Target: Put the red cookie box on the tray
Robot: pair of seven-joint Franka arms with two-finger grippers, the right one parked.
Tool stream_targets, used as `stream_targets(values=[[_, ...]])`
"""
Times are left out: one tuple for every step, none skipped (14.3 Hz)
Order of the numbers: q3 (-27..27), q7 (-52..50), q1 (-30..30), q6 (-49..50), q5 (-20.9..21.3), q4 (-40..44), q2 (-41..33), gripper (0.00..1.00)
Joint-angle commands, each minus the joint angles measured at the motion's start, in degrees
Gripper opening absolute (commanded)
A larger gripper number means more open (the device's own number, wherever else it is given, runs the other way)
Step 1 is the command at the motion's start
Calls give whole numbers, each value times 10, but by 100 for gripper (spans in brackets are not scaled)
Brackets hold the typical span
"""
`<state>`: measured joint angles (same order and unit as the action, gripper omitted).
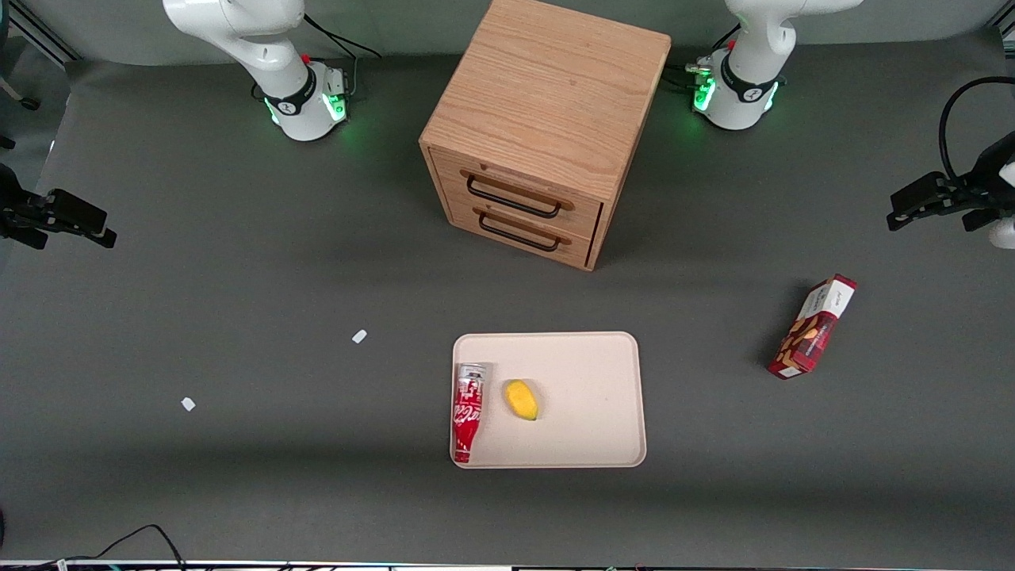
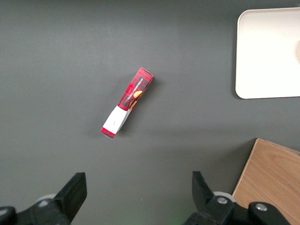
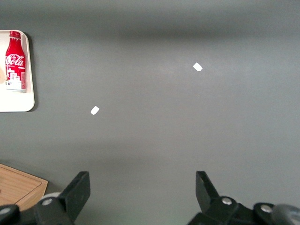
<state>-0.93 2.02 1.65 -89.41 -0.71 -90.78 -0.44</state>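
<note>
The red cookie box (image 1: 813,327) (image 2: 127,102) lies on the dark table toward the working arm's end, well apart from the tray. Its white end panel points away from the front camera. The cream tray (image 1: 587,373) (image 2: 267,56) sits near the table's middle, nearer the front camera than the cabinet. My gripper (image 1: 932,216) (image 2: 138,187) hangs open above the table, farther from the front camera than the box, with nothing between its fingers (image 2: 75,192).
On the tray lie a red-and-white soda bottle (image 1: 468,412) (image 3: 15,61) and a yellow fruit (image 1: 522,399). A wooden two-drawer cabinet (image 1: 547,119) (image 2: 274,183) stands farther back. Two small white scraps (image 1: 359,336) (image 1: 188,404) lie toward the parked arm's end.
</note>
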Motion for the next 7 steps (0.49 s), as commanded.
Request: stream_targets(values=[[-7, -8, 5, 20, 8, 14, -1, 100], [-8, -8, 5, 20, 8, 15, 0, 100], [-8, -8, 5, 19, 6, 15, 0, 100], [-8, -9, 5, 19, 8, 14, 2, 100], [-8, -10, 4, 18, 8, 13, 6, 100], [-8, -6, 3, 13, 8, 8, 12, 100], [-8, -2, 2, 6, 9, 4, 31, 100]])
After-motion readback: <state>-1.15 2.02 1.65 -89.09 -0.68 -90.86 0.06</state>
